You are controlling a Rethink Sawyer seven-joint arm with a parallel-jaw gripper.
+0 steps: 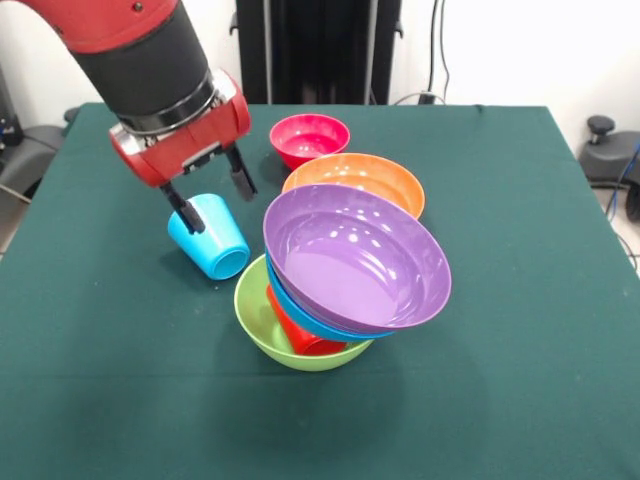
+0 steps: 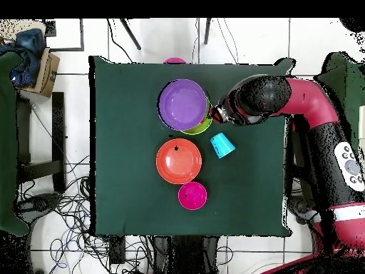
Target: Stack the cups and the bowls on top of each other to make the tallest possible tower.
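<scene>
A tower stands near the table's middle: a lime green bowl (image 1: 262,327) holds a red cup (image 1: 298,331) on its side, with a blue bowl (image 1: 300,312) and a tilted purple bowl (image 1: 355,258) on top. A light blue cup (image 1: 212,238) lies on its side just left of it. My gripper (image 1: 213,192) is open, its fingers (image 1: 184,208) well above the table. An orange bowl (image 1: 355,182) and a small pink-red bowl (image 1: 309,138) sit behind. In the overhead view the gripper shows at the arm's end. No yellow cups show.
In the overhead view the purple bowl (image 2: 182,104), orange bowl (image 2: 178,161), pink-red bowl (image 2: 192,195) and blue cup (image 2: 222,145) lie in a band down the table's middle. A pink sliver (image 2: 175,61) shows at the table's top edge. The green table (image 1: 520,380) has wide bare cloth.
</scene>
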